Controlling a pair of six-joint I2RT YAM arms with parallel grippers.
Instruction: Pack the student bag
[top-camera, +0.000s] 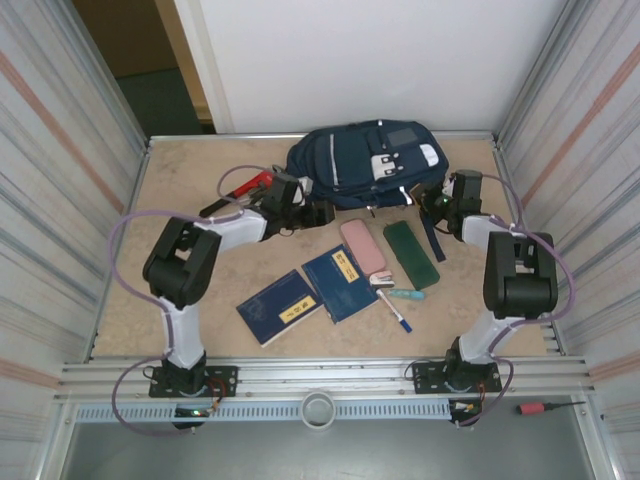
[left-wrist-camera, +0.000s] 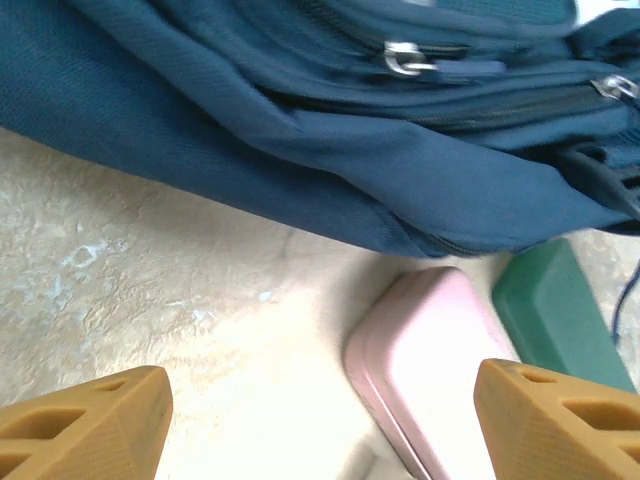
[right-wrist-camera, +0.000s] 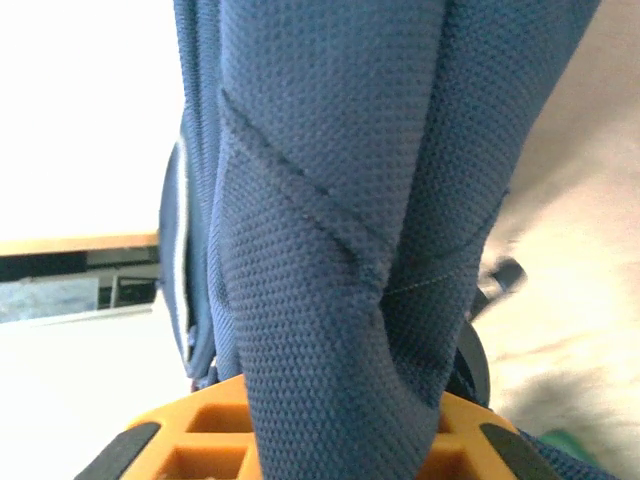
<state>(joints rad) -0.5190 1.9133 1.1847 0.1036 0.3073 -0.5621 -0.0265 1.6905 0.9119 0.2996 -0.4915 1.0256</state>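
As you read the top view from the arm bases toward the student bag (top-camera: 365, 150), log first the items farthest out on its near side: the left book (top-camera: 280, 307) and the right book (top-camera: 340, 283), both navy with yellow labels, flat on the table (top-camera: 150, 300) and just beside each other. A pen (top-camera: 398, 315) and a teal marker (top-camera: 405, 294) lie by the right book's right edge. Closer to the bag, the pink case (top-camera: 362, 246) and the green case (top-camera: 411, 252) lie side by side, slightly apart. In the left wrist view the green case's far end reaches the bag's hem, and you cannot tell whether it touches. Your left gripper (top-camera: 318, 212) sits at the bag's near left edge. Its orange fingers (left-wrist-camera: 90, 425) stand wide apart with nothing between them, over bare table and the pink case's far corner. Your right gripper (top-camera: 432, 200) is at the bag's near right corner. In the right wrist view a fold of the navy fabric runs down between its fingers (right-wrist-camera: 180, 440), so record it as clamped on the bag. The bag itself lies at the far middle of the table, white-patched front pocket up, with a zip pull (left-wrist-camera: 405, 60) showing on its near side. A red-handled tool (top-camera: 245, 185) lies just left of the bag.
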